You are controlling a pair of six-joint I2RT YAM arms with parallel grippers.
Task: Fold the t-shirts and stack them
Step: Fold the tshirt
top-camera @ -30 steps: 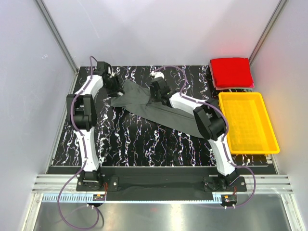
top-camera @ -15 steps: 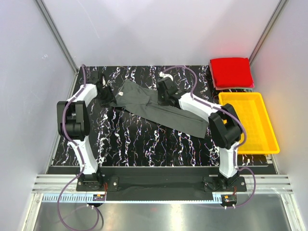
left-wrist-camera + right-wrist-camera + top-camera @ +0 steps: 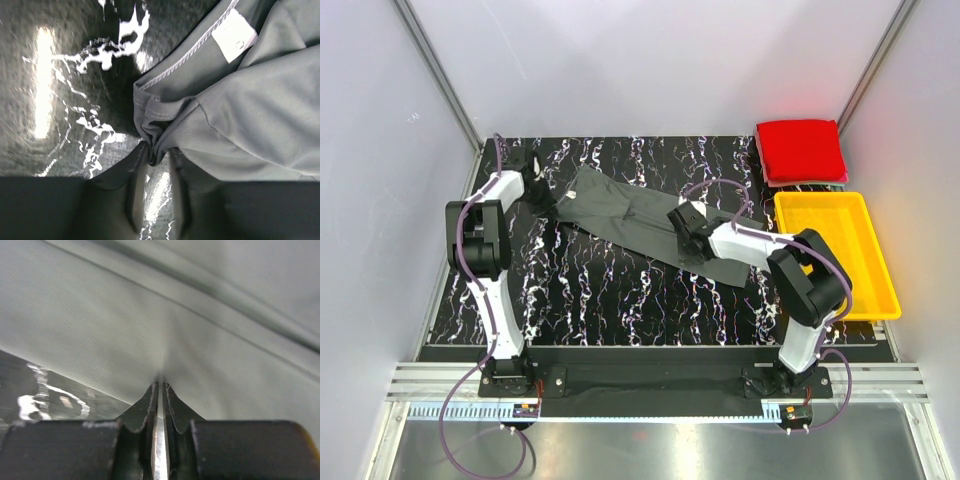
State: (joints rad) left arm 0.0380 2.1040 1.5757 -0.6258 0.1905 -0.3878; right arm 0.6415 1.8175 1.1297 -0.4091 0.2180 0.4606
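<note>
From above, the dark grey t-shirt (image 3: 630, 215) lies in a slanted band on the tabletop (image 3: 580, 290). The left gripper (image 3: 542, 195) is at its far-left end and the right gripper (image 3: 686, 235) is on its near edge. The red t-shirt (image 3: 800, 148) sits folded square well off to the right of the right gripper, with a pink edge (image 3: 810, 184) under it and the yellow tray (image 3: 835, 255) nearer.

In the left wrist view, the left gripper (image 3: 156, 167) is drawn in on a bunched fold of hemmed cloth right at its fingertips, and the label (image 3: 234, 37) lies beyond. That bunch sits shallow, so I judge a quick lift could pull it free.

In the right wrist view, the right gripper (image 3: 160, 397) is pressed almost together, pinching a thin pucker of grey cloth. It may hold only one layer; if so, the lower layer would trail behind and the fold would come out skewed.
</note>
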